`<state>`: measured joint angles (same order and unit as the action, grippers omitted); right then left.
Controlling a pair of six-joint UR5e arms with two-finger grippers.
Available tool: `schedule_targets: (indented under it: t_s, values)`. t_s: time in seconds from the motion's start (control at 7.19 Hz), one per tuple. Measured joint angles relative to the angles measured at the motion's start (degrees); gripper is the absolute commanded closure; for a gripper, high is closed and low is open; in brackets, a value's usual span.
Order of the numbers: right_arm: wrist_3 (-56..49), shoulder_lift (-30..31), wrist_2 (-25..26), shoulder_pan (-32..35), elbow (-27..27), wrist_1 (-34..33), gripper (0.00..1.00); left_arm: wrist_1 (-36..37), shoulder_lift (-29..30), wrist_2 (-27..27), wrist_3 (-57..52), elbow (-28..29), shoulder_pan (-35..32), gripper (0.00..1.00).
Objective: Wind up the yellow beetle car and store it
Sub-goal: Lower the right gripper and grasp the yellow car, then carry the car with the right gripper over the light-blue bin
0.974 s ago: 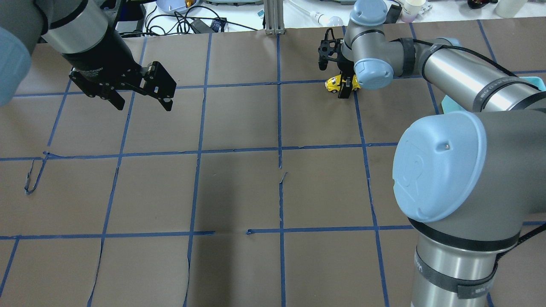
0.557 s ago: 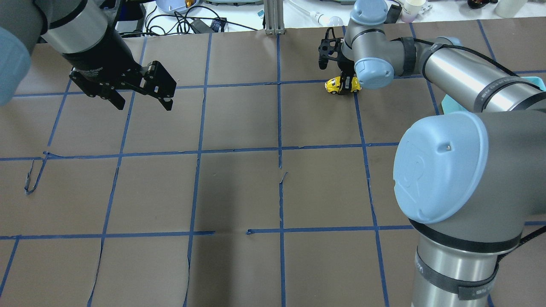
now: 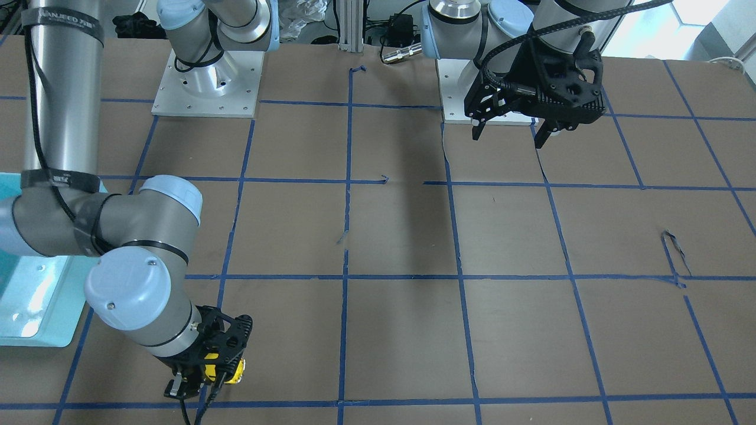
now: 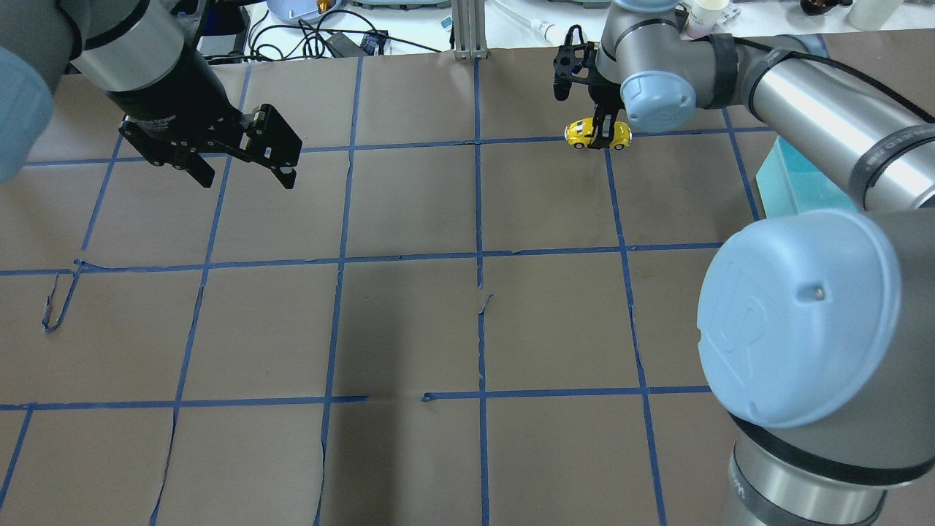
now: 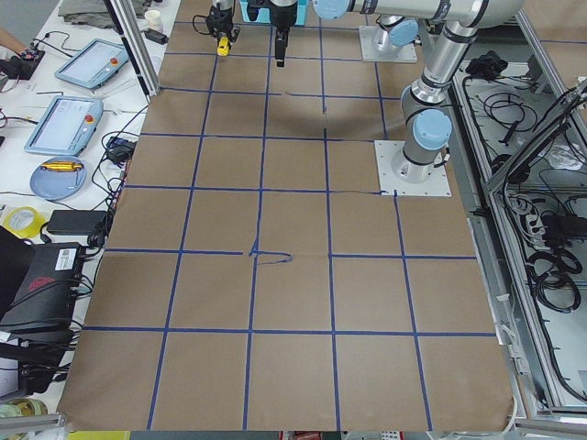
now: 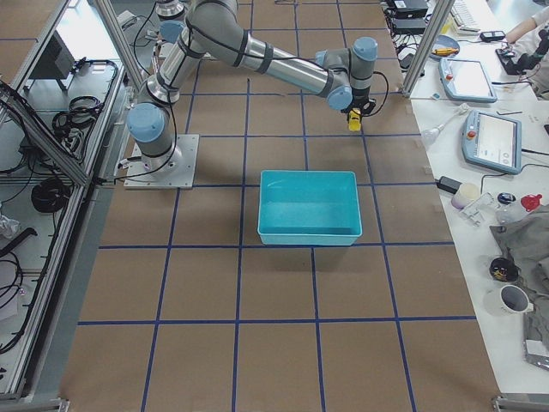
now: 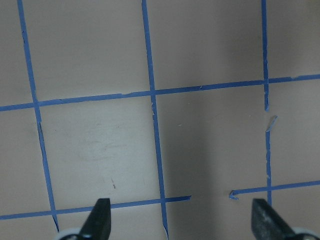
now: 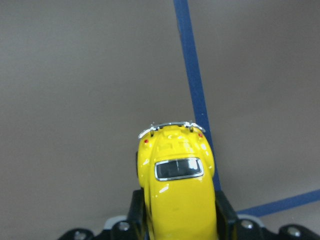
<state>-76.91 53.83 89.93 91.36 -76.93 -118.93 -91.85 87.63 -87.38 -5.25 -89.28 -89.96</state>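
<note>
The yellow beetle car (image 4: 589, 133) is a tiny glossy toy at the far right of the table, held above a blue tape line. My right gripper (image 4: 603, 139) is shut on its sides. The right wrist view shows the car (image 8: 177, 180) between the two black fingers (image 8: 136, 212), its rear bumper pointing away. It also shows in the front-facing view (image 3: 235, 372), held by the right gripper (image 3: 207, 378). Its wheels are off the paper. My left gripper (image 4: 246, 179) hangs open and empty over the far left of the table (image 3: 508, 137).
A teal bin (image 4: 796, 183) stands at the right, just on the robot's side of the car, and also shows in the right exterior view (image 6: 309, 206). Brown paper with a blue tape grid (image 4: 478, 256) covers the table. Cables and clutter lie beyond the far edge.
My right gripper has closed on the car and lifted it a little. The right elbow has swung right. The left arm has not moved.
</note>
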Motion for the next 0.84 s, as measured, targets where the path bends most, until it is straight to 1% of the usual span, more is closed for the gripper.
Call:
schedule_targets:
  t_s: [0.28,0.56,0.7,0.84]
  values:
    - [-0.33,6.93,3.12,-2.31,-0.38,9.45,1.00,0.14,0.00,0.01,-0.13,-0.05,0.02,0.00]
    - [-3.66,11.92,4.58,-8.56,-0.99,18.74,1.00,0.18,0.02,0.01,-0.21,-0.09,0.00,0.00]
    - [-8.33,14.40,4.97,-12.56,-2.38,21.23,1.00,0.18,0.06,0.01,-0.30,-0.10,-0.01,0.00]
    - [-13.40,16.75,5.26,-16.90,-5.06,21.94,1.00,0.21,0.07,0.03,-0.41,-0.11,0.01,0.00]
